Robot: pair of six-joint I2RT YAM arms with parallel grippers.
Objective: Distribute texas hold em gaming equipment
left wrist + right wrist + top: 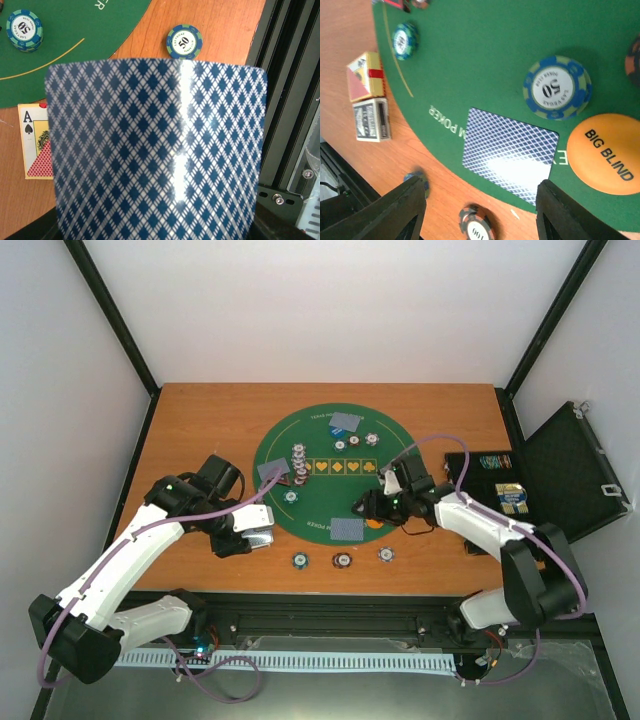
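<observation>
Jaws of the left gripper (pixel 258 534) are closed on a deck of blue-diamond-backed cards (pixel 155 150), which is bowed and lifted so that it fills the wrist view and hides the fingers. Beyond its top edge show the bare wood of the table (pixel 225 30) and a blue 50 chip (pixel 185 41) on the wood, just off the curved edge of the green mat (pixel 75 50); an ace-of-spades deck box (pixel 34 145) lies on the wood beside the mat; the black rail (pixel 285 100) along the table's near edge runs close on one side.

The right gripper (pixel 480 184) has its jaws wide apart and holds nothing, one finger to each side of a face-down card (pixel 509 155) at the mat's near rim, a corner reaching the edge; the fingers do not touch the mat. An orange BIG BLIND disc (pixel 606 154) lies just beside that card; a second 50 chip (pixel 557 87) sits near, further in; a 100 chip (pixel 476 227) rests on wood just past the rim.

From above, bare wood spreads left of the mat; the open black case (pixel 570 470) stands at the right edge.
</observation>
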